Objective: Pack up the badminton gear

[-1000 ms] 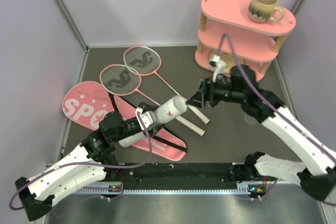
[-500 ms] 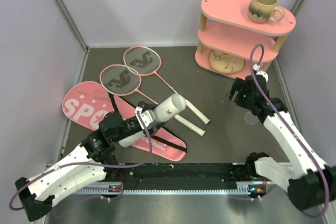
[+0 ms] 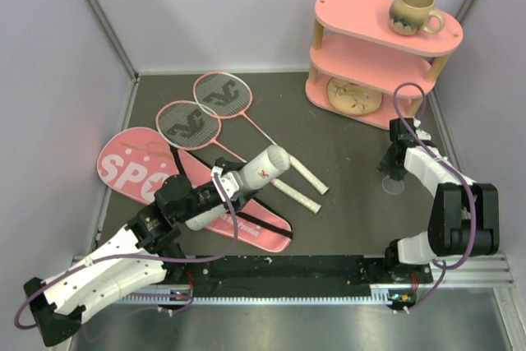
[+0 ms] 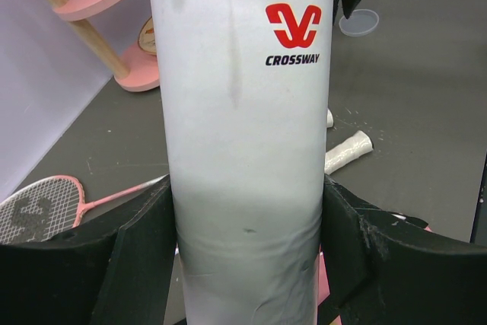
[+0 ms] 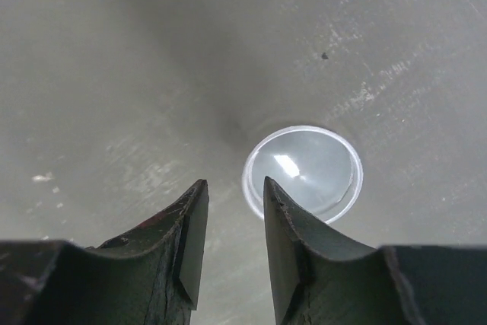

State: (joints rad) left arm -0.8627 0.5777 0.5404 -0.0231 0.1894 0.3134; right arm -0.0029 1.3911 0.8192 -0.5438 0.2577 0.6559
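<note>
From above, the left pincer (image 3: 223, 192), near the centre, clamps the long white tube (image 3: 256, 175), tilted mouth-up, likely for loading. Its wrist view shows that red-logoed tube filling the centre. In the right wrist view, the right pincer (image 5: 232, 222), narrow and empty, sits just beside a clear round plastic lid (image 5: 303, 173) on the grey surface (image 5: 114, 74), presumably the tube's cap.

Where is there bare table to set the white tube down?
Free: the mat between the racket handles and the clear lid, and the stretch between the racket heads and the pink shelf. Crowded: the left side, around the pink bag.
</note>
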